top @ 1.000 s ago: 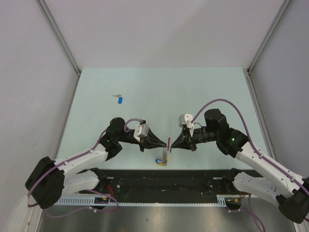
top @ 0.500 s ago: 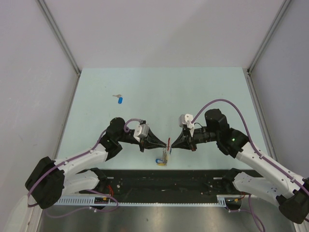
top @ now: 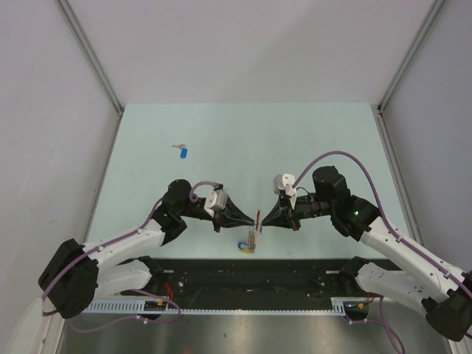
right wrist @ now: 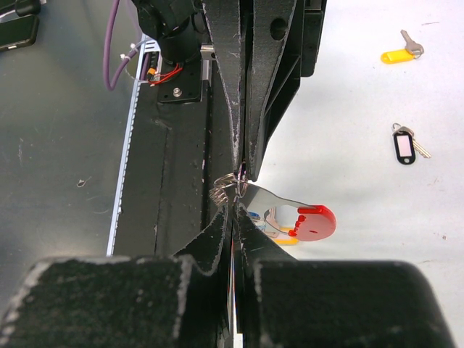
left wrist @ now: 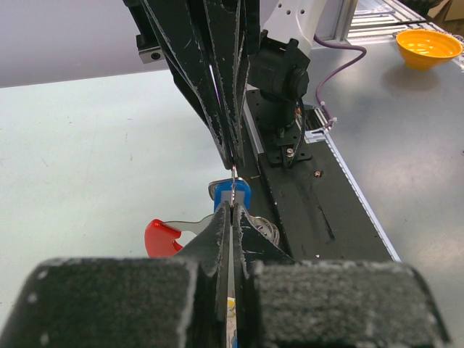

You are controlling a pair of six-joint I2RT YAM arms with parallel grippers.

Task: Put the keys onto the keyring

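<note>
The keyring, a curved silver band with a red arc, hangs between my two grippers near the front edge; its red arc also shows in the left wrist view and from above. My left gripper and right gripper meet tip to tip, both shut on the keyring's thin metal. A blue key head sits just past my left fingertips. Blue and yellow keys hang below the ring. Another blue-headed key lies far left on the table.
A yellow-tagged key and a small black-rimmed oval tag lie on the table in the right wrist view. The black base rail runs along the near edge. An orange bowl stands off the table.
</note>
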